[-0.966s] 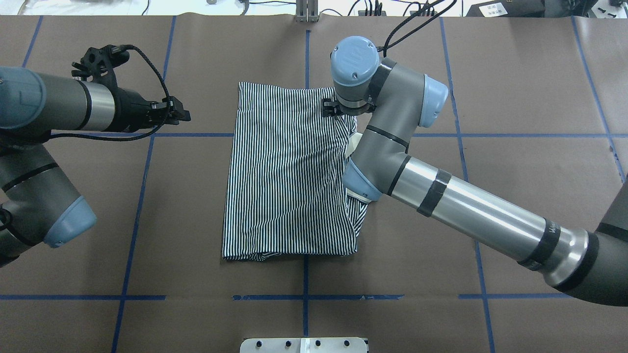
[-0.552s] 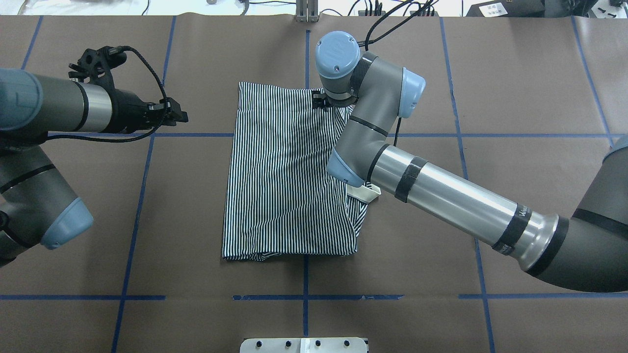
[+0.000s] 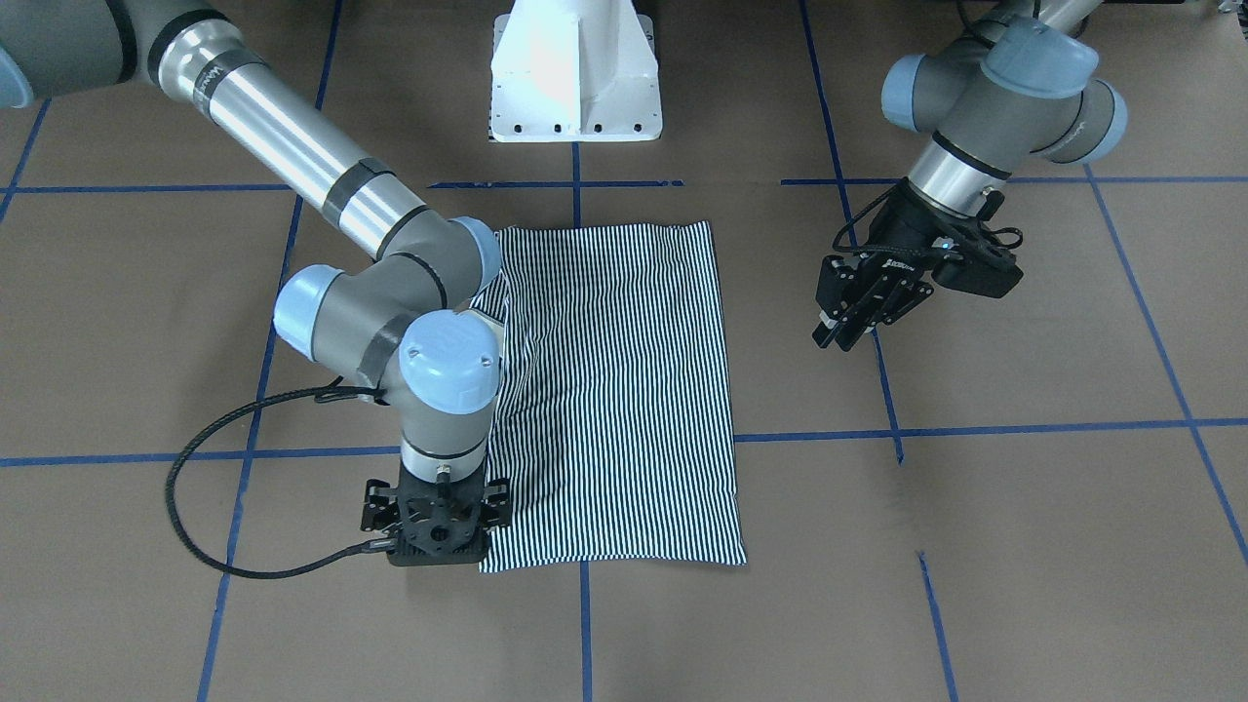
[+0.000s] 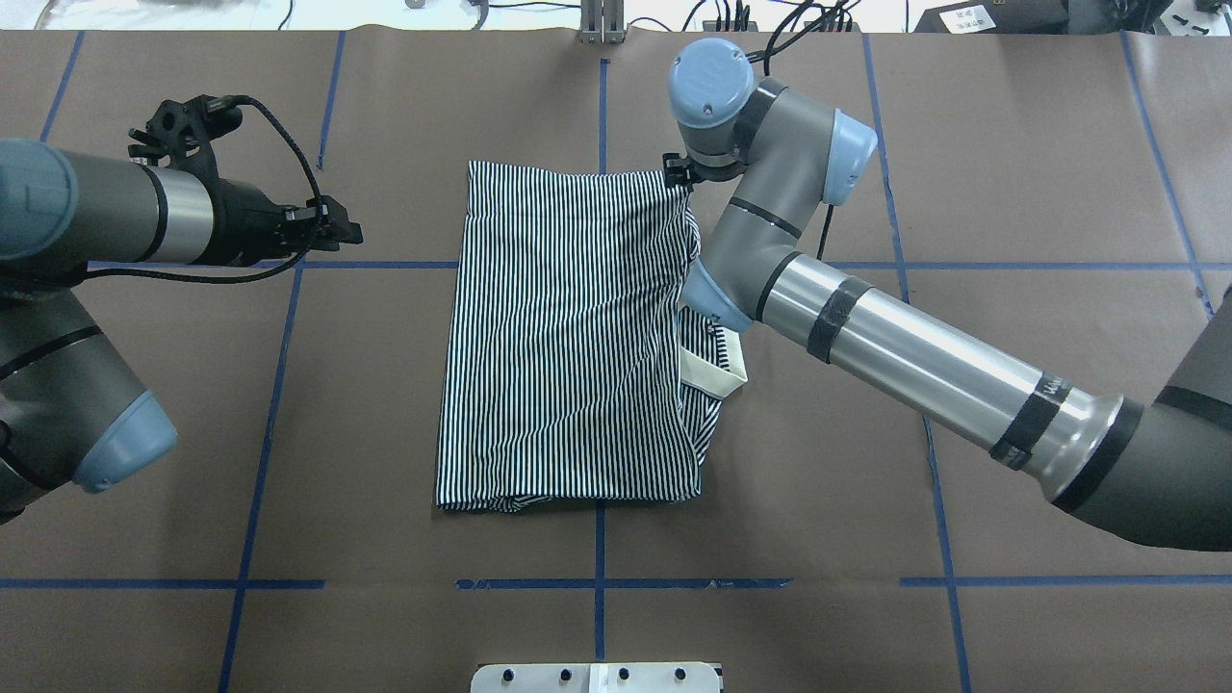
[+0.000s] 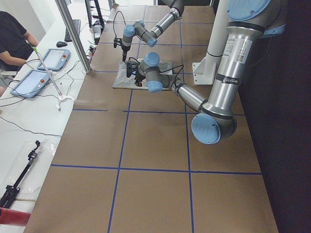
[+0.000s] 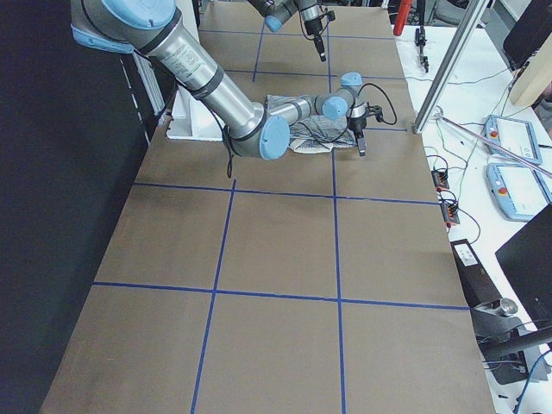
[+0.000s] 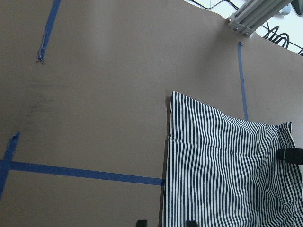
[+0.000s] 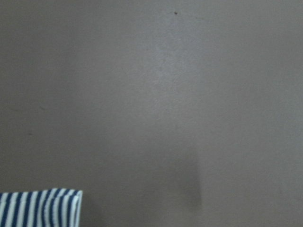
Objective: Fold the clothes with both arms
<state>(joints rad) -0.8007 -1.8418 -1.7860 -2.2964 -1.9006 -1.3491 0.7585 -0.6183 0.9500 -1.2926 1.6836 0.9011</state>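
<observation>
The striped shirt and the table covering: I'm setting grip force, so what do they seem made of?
The shirt looks like thin, soft matte knit, likely cotton or a blend: it lies limp with fine wrinkles. The table covering looks like matte brown paper: sheet edges show.

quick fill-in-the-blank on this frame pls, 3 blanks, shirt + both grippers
1. The shirt is patterned with navy-and-white ____.
2. The right gripper is down beside one ____ of the shirt.
3. The left gripper hangs off the shirt, over the table, which is marked with ____ tape lines.

Missing words: stripes; corner; blue.
</observation>
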